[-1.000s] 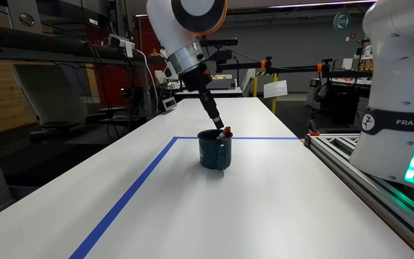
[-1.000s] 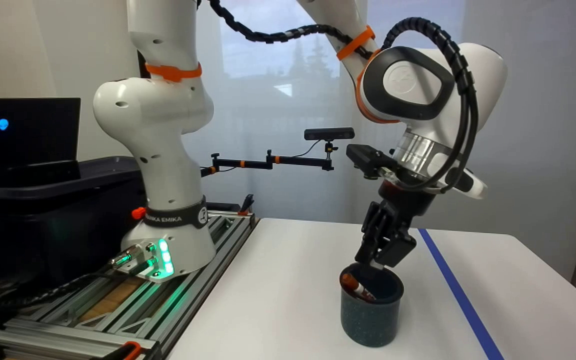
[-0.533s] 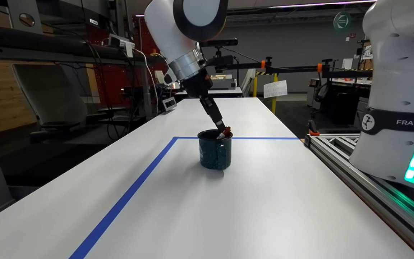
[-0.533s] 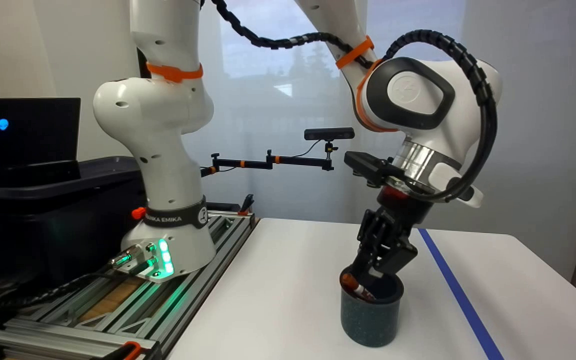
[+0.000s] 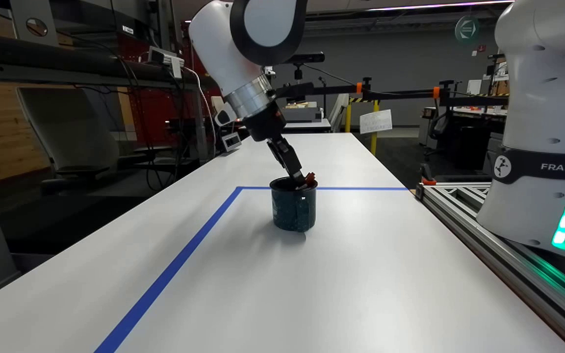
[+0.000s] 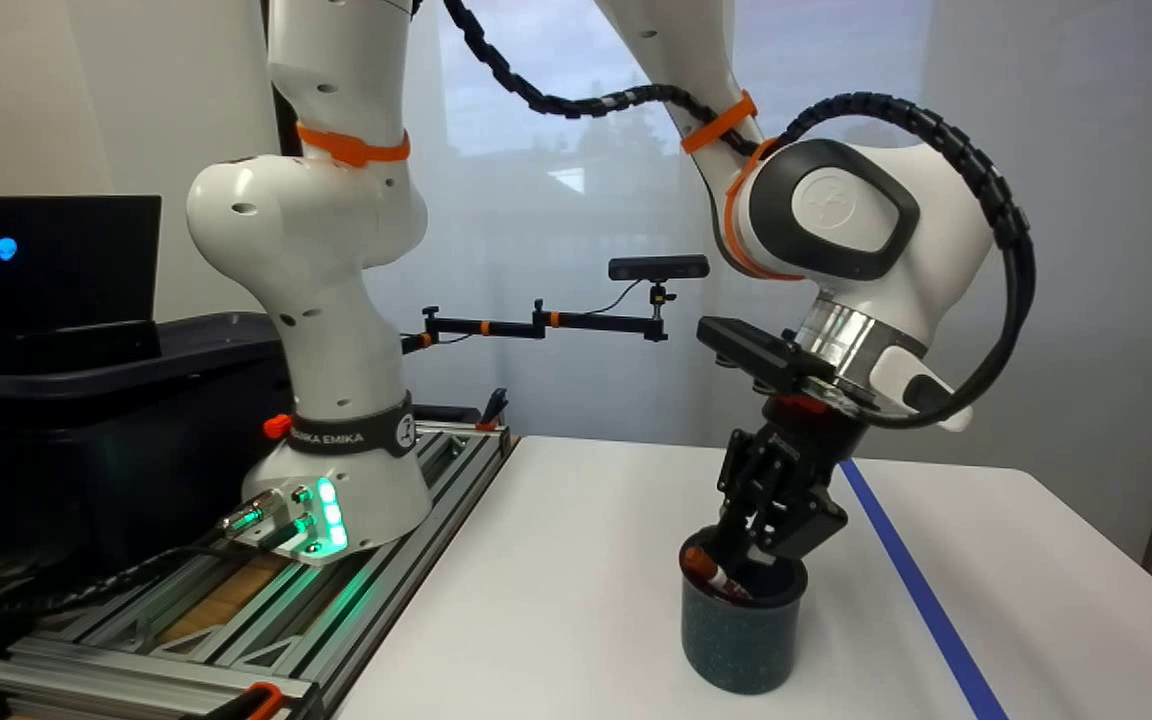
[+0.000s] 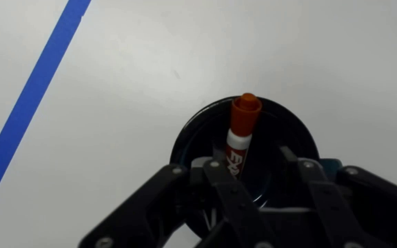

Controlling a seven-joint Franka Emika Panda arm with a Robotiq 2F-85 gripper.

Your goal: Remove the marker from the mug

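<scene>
The dark teal mug [image 5: 286,211] stands upright on the white table; it also shows in an exterior view [image 6: 741,642] and in the wrist view [image 7: 296,125]. The marker [image 7: 244,119] leans inside it, with its orange-red cap at the rim and its lower end hidden. The cap also shows in both exterior views [image 5: 310,179] [image 6: 701,564]. My gripper [image 7: 253,153] points down at a tilt with its fingertips inside the mug opening. The jaws are open. The marker lies between them, close to the left finger [image 7: 219,153] in the wrist view, with a wider gap to the right finger.
The mug's handle [image 7: 332,167] sticks out on the right in the wrist view. Blue tape [image 5: 189,247] marks lines on the table. The robot base stands on a metal rail frame [image 6: 416,600] beside the table. A camera on a black arm [image 6: 658,268] stands behind.
My gripper has moved down from just above the rim to inside the mug opening, and the arm above it has lowered. The mug and marker have not visibly moved.
</scene>
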